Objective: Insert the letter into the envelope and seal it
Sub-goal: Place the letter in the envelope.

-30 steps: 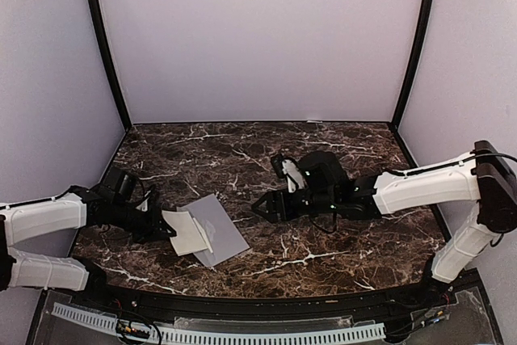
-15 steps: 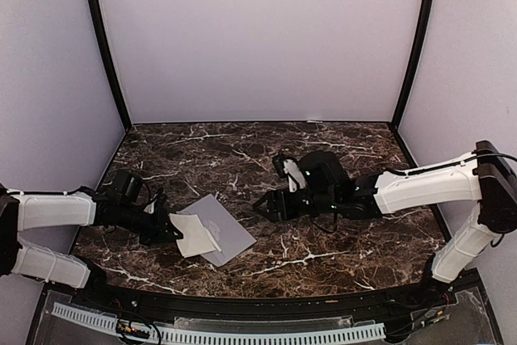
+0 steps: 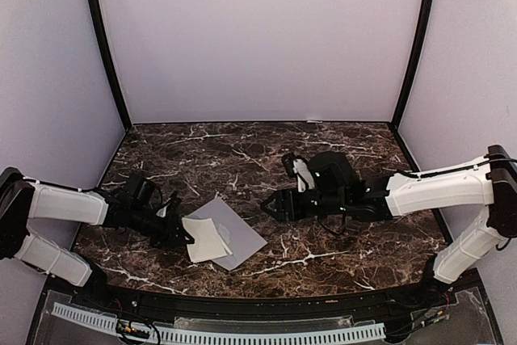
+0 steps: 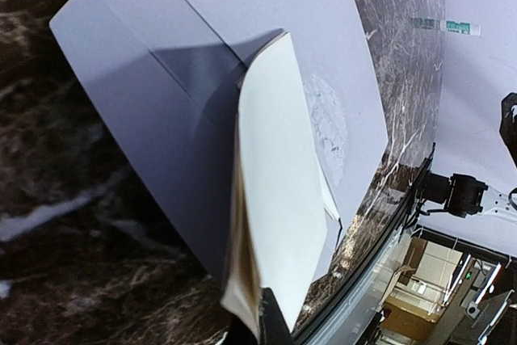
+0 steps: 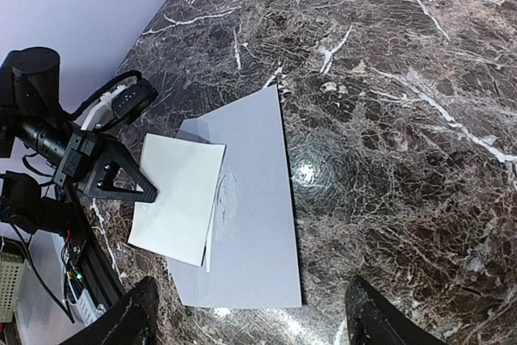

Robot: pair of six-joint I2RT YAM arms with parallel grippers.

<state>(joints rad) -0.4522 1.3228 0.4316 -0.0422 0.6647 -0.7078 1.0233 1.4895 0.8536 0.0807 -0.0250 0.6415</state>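
Letter (image 3: 206, 240), one: pinched in my left gripper (image 3: 182, 232). Envelope (image 3: 242, 238), one: long axis from left edge toward near-right corner. Right gripper (image 3: 269, 204) wide.

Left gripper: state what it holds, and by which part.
The left gripper pinches the letter by its edge nearest the arm, over the envelope.

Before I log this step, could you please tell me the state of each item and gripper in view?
Flat grey-lavender paper envelope: lying flat.
Cream paper letter: folded, pinched at one edge, over the envelope, not inside.
Left gripper: shut on the letter.
Right gripper: open, empty.
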